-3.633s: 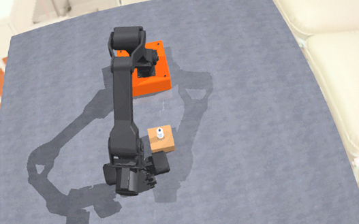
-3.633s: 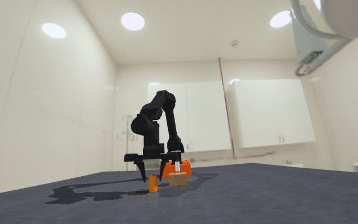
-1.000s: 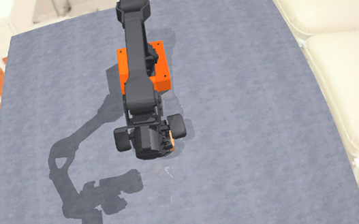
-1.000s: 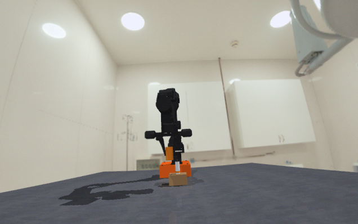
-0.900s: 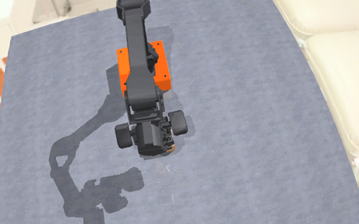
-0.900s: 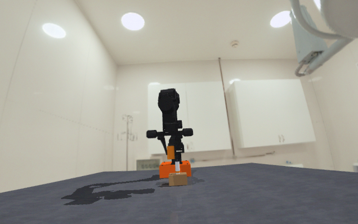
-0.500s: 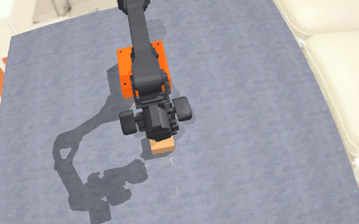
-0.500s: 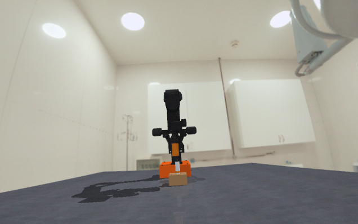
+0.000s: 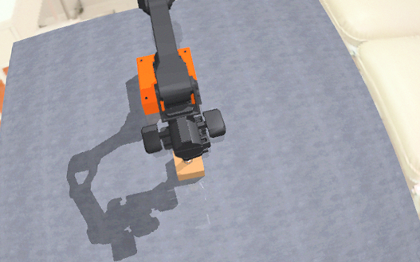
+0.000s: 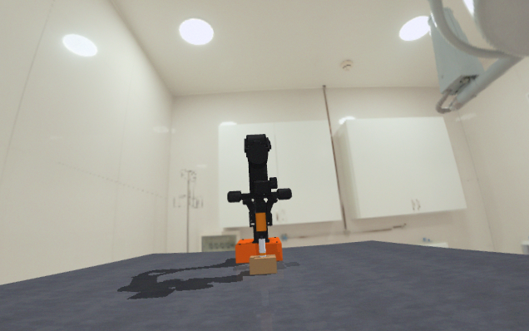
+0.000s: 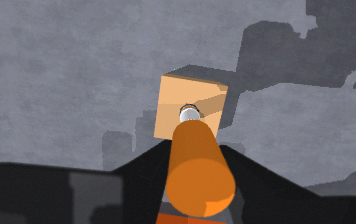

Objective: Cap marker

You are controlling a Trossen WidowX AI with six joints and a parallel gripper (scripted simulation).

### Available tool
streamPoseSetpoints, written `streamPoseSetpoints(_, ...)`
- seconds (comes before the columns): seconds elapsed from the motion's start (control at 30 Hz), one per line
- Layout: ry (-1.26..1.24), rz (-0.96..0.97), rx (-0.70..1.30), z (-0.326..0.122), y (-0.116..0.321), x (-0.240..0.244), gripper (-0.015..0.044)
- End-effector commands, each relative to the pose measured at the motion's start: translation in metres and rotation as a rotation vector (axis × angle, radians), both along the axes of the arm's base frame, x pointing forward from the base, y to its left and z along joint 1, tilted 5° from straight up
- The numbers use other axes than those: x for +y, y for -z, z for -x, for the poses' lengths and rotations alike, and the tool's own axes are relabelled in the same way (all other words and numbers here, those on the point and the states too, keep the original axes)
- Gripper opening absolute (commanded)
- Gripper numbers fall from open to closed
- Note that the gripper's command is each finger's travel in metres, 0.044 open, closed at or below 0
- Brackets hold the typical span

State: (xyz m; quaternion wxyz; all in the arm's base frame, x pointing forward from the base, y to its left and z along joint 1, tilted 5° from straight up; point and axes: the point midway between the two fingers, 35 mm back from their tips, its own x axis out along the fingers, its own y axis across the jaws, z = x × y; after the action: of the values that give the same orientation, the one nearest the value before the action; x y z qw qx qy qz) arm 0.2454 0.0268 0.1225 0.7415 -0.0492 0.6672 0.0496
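Bright, even light fills the room, with round ceiling lamps (image 10: 196,32) glowing white. Crisp dark shadows fall across the counter (image 9: 294,143) (image 10: 374,287) (image 11: 75,65) (jagged along their edges), while glare whitens the top view's right side and the background looks soft.

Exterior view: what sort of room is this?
Possibly a clinic or treatment room: white wall cupboards, a thin pole stand and a jointed equipment arm overhead.

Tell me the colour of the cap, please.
The cap is plain orange, best seen in the wrist view.
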Motion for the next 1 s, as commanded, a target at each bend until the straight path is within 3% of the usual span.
streamPoseSetpoints(0.0, 0.005, 0.004, 0.001, 0.001, 0.004, -0.001, 0.0000)
streamPoseSetpoints(0.97, 0.005, 0.004, 0.001, -0.004, 0.051, 0.000, 0.0000)
